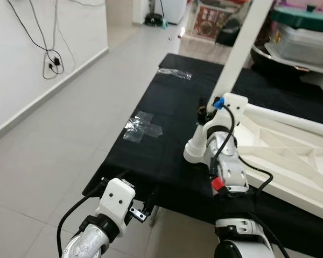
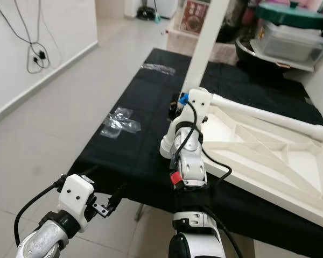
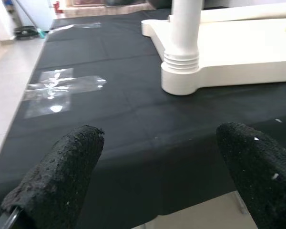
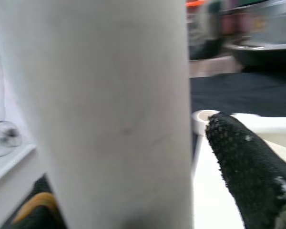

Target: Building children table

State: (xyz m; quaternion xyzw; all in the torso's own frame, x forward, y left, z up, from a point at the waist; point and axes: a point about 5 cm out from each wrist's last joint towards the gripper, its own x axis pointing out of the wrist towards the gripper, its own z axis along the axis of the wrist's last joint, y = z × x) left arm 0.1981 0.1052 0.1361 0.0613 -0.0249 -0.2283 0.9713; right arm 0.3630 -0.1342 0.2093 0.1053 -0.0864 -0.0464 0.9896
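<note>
I can't read any text, label or number anywhere here; the far packaging is too blurred.

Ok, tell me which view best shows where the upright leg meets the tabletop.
The left wrist view: the leg and its ribbed base on the tabletop are clear and unblocked. In both eye views the right arm partly hides that joint. The right wrist view shows just blurred leg close up.
</note>
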